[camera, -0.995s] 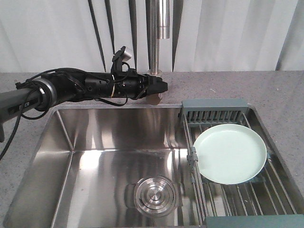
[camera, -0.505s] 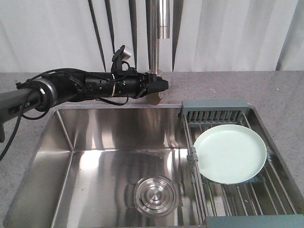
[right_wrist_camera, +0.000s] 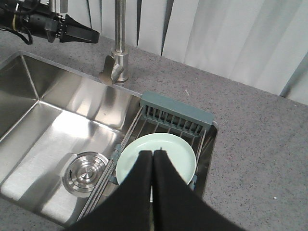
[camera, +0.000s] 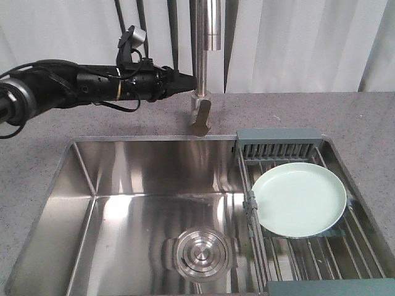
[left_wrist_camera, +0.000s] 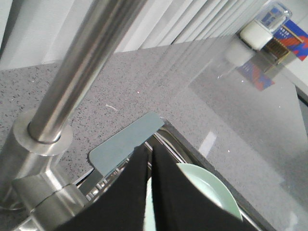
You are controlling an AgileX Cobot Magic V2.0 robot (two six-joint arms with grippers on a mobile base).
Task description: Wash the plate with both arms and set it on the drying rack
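While my left arm reaches in from the left edge of the front view, level above the grey speckled countertop, its black cables loop along it and a small grey block sits on top. My left gripper ends at the steel faucet column, its fingers pressed together to a thin slit and gripping nothing; I cannot tell whether the tip touches the column. Below it lies the stainless steel sink, with a round steel drain in its floor.

Further right, the drying rack spans the right end of the sink, its steel rods running front to back and its slotted grey-blue end piece at the far side, near the faucet base. The plate, pale mint green, lies on the rods just in front of that end piece.

In my right wrist view, my right gripper hangs above the plate's near edge, fingers pressed together with only a hairline gap, empty. In the left wrist view a small bottle with a white cap stands at the far end of the countertop.
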